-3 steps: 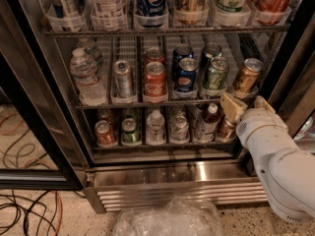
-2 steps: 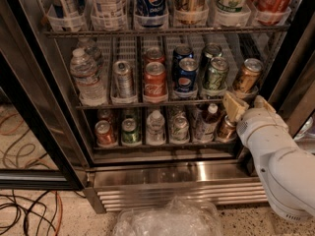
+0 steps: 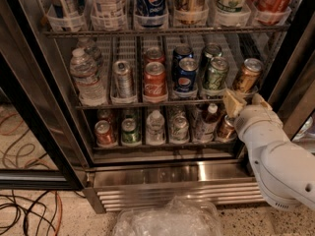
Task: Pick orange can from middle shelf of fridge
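The orange can (image 3: 246, 75) stands upright at the far right of the middle shelf (image 3: 128, 103), a grey wire rack inside the fridge (image 3: 172, 191). Its copper body and silver top are in plain view. My gripper (image 3: 245, 102) is just below and in front of the can, at the shelf's front edge. Its pale fingers (image 3: 232, 102) are spread apart and hold nothing. The white arm (image 3: 280, 161) comes in from the lower right and hides part of the lower rack's right end.
Left of the orange can stand a green-and-silver can (image 3: 215, 74), a blue Pepsi can (image 3: 186, 77), a red Coca-Cola can (image 3: 154, 80), a silver can (image 3: 123, 77) and a water bottle (image 3: 86, 75). Crumpled clear plastic (image 3: 167, 220) and cables (image 3: 24, 210) lie on the floor.
My gripper has edged slightly toward the orange can. The cans and bottles have not moved.
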{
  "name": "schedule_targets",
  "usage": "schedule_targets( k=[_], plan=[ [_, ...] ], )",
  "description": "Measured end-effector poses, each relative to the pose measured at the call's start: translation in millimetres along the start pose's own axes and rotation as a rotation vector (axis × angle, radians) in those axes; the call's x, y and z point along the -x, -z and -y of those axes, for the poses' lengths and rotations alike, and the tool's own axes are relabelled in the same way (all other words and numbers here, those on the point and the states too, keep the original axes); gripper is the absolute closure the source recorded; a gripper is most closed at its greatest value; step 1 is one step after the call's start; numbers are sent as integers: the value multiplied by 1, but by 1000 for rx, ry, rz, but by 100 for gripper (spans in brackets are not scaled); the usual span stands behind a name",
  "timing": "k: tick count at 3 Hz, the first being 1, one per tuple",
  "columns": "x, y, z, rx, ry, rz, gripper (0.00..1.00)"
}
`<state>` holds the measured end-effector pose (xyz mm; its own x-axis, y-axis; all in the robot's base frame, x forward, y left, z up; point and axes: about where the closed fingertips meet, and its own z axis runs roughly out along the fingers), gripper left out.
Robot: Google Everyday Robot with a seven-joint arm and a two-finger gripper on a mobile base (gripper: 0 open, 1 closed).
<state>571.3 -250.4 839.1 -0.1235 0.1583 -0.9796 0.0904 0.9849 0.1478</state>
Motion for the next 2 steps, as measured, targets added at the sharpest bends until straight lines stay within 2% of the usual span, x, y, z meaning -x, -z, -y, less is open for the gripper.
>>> schedule_targets(
  k=[2],
  plan=[
    [1,-9,15,-45,1,33,38]
  ],
)
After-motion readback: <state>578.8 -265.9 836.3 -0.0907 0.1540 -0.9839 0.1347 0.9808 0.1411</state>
